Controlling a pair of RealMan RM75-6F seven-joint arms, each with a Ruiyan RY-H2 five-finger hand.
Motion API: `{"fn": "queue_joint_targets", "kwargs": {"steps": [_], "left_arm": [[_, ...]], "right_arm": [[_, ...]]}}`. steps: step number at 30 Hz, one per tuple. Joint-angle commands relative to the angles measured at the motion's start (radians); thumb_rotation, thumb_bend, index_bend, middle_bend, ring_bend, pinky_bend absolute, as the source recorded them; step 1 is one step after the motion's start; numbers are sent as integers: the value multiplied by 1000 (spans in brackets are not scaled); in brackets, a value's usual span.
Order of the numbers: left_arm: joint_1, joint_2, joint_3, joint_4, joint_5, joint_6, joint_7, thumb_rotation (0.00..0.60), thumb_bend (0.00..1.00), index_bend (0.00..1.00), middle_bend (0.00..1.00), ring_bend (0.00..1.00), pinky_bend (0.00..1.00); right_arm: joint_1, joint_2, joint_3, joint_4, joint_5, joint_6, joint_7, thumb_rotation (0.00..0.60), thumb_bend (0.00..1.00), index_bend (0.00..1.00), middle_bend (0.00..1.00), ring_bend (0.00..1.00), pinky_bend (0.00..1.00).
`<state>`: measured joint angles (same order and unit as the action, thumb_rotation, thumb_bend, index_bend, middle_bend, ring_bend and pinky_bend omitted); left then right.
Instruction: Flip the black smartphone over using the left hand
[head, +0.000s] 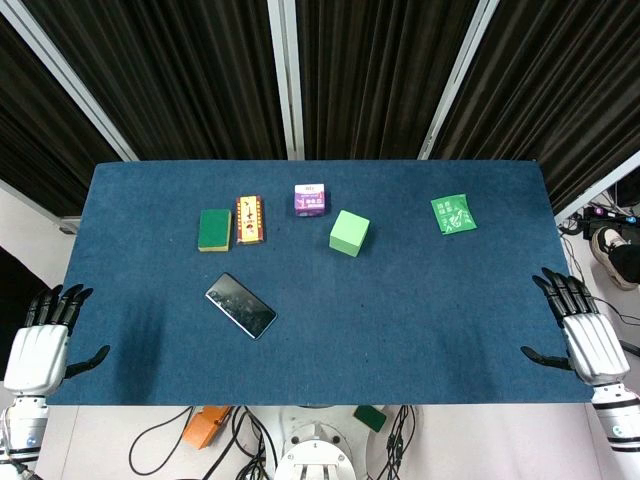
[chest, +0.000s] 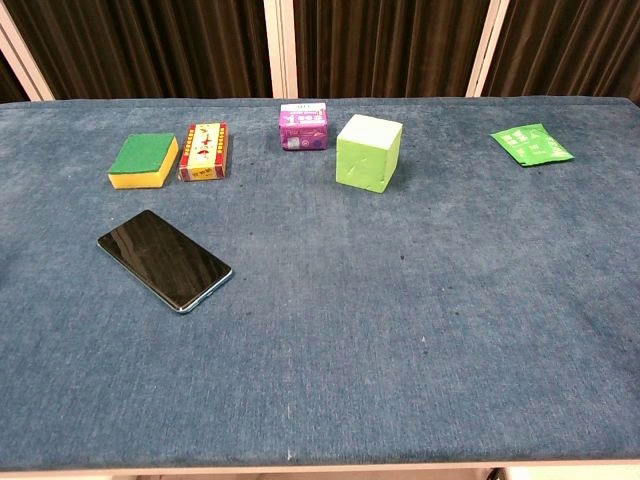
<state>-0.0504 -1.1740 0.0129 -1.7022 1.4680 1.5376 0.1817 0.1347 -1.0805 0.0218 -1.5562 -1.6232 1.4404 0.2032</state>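
A robotics lab or test cell is indicated rather than a home or shop. The work surface is a table (head: 430, 300) covered in plain blue felt, and it is closed off behind by black pleated curtains (head: 200, 70) hung between white metal frame bars (head: 290, 80). Loose cables (head: 170, 430) and an orange device (head: 205, 425) are seen on the pale floor below the table's near edge. A few unrelated small items are laid out on the felt, as test props are.
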Motion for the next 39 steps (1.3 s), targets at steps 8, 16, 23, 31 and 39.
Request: {"fn": "queue_joint_targets", "kwargs": {"steps": [8, 16, 23, 31, 39], "left_arm": [[-64, -21, -15, 21, 52, -78, 8, 600, 193, 125, 98, 58, 42], [-273, -124, -54, 113, 160, -300, 36, 600, 189, 166, 100, 60, 42], [-407, -239, -78, 214, 160, -452, 69, 600, 155, 166, 90, 38, 42], [-463, -336, -73, 293, 118, -523, 102, 600, 176, 229, 62, 1, 42], [-502, -372, -75, 319, 68, -576, 128, 600, 209, 232, 46, 0, 42]], "right_arm": [[22, 14, 7, -20, 7, -21, 3, 600, 149, 0, 0, 0, 0], [10, 29, 10, -35, 3, 17, -9, 600, 148, 0, 0, 0, 0], [-6, 32, 3, -39, 15, 27, -12, 600, 148, 0, 0, 0, 0], [-9, 30, 0, -42, 23, 22, -19, 600, 149, 0, 0, 0, 0], [-9, 30, 0, -48, 28, 18, -26, 600, 149, 0, 0, 0, 0]]}}
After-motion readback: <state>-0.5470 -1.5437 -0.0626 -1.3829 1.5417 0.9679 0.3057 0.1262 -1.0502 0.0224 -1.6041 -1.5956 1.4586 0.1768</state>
